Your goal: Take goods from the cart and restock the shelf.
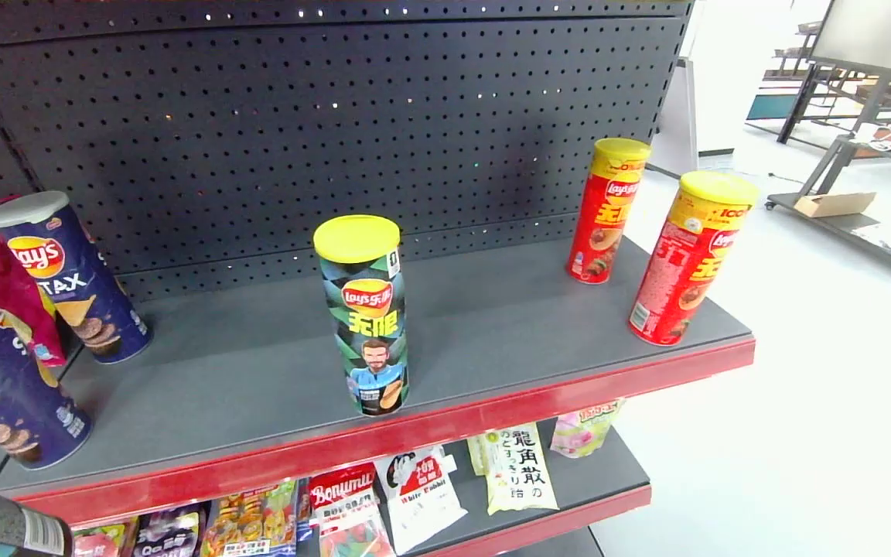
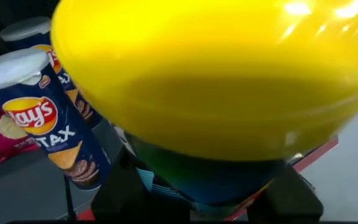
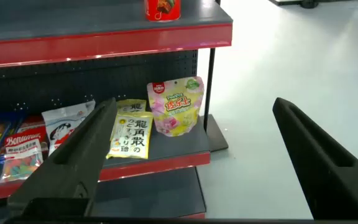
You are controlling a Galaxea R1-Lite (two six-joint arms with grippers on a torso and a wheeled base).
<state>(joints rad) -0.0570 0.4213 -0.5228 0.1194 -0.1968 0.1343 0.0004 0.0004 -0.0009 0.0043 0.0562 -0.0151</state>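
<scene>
Between the left tool's (image 2: 207, 200) closed fingers (image 2: 120, 196) sits a yellow-lidded can (image 2: 216, 81), pinched low. Set it upright on the shelf (image 1: 260, 356) at 9 o'clock of the standing green can (image 1: 364, 317), clear of the navy cans (image 1: 78, 278). Right tool (image 3: 194, 109) is spread, empty.

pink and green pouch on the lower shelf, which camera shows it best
The right wrist view: the pouch stands whole and front on at the lower shelf's end. The head view catches it partly tucked under the upper shelf's red edge. The left wrist view faces a yellow-lidded can instead.
</scene>
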